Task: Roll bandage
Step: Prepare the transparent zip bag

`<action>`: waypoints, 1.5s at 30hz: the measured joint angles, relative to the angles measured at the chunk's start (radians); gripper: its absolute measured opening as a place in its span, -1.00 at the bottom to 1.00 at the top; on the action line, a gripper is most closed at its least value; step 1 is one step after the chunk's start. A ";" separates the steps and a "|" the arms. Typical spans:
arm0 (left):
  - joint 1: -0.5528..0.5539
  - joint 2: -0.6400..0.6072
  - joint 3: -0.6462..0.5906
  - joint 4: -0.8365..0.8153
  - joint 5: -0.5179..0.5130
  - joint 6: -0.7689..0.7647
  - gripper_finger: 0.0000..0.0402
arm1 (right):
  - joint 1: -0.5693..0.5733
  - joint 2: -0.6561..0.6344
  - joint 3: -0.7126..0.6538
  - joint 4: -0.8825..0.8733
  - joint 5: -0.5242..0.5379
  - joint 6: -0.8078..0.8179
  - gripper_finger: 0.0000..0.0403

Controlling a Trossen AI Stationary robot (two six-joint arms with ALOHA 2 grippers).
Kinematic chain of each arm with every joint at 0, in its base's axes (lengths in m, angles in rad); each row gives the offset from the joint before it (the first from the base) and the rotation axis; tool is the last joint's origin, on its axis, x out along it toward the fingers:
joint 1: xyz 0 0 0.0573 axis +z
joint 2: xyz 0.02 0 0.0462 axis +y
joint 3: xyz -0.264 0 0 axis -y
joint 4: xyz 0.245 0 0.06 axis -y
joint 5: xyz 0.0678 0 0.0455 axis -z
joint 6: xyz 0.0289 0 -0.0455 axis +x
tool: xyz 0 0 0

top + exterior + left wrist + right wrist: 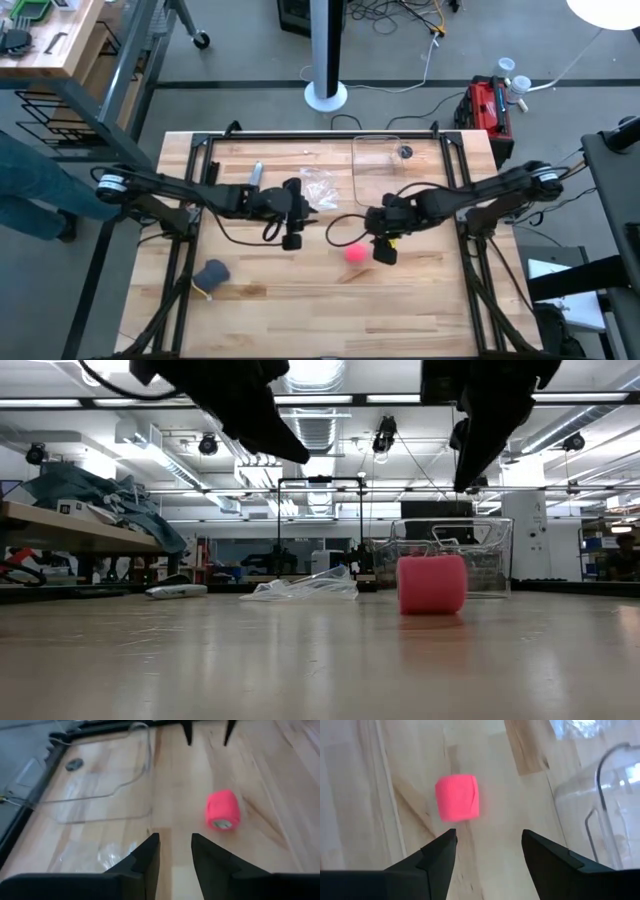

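- Bandage (355, 252) rolled tight, lying free on worktop (270, 290), centre of high view.
- Right tool (385, 250) released, just beside; a nudge could send it rolling.
- Left tool (292, 240) released, empty, apart.

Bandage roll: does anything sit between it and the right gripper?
Nothing visible does. The bandage roll lies alone on bare table just ahead of the open right gripper; the clear container stands off to one side.
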 joint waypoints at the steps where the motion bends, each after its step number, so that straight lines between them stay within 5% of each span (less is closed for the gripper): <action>1: 0.010 0.000 -0.020 0.038 0.000 0.000 -0.45 | 0.003 -0.015 -0.020 0.013 0.004 0.014 0.10; 22: 0.147 0.013 -0.313 0.314 -0.033 -0.088 -0.40 | 0.017 -0.123 -0.228 0.518 0.048 0.053 0.12; 32: 0.152 0.262 -0.168 0.309 -0.018 -0.066 -0.35 | 0.017 -0.140 -0.228 0.542 0.072 0.020 0.18; 40: 0.198 0.438 0.023 0.057 -0.048 -0.052 -0.44 | 0.017 -0.139 -0.228 0.540 0.072 0.012 0.13; 45: 0.211 0.461 0.055 0.041 -0.017 -0.053 -0.53 | 0.017 -0.139 -0.228 0.541 0.072 0.012 0.12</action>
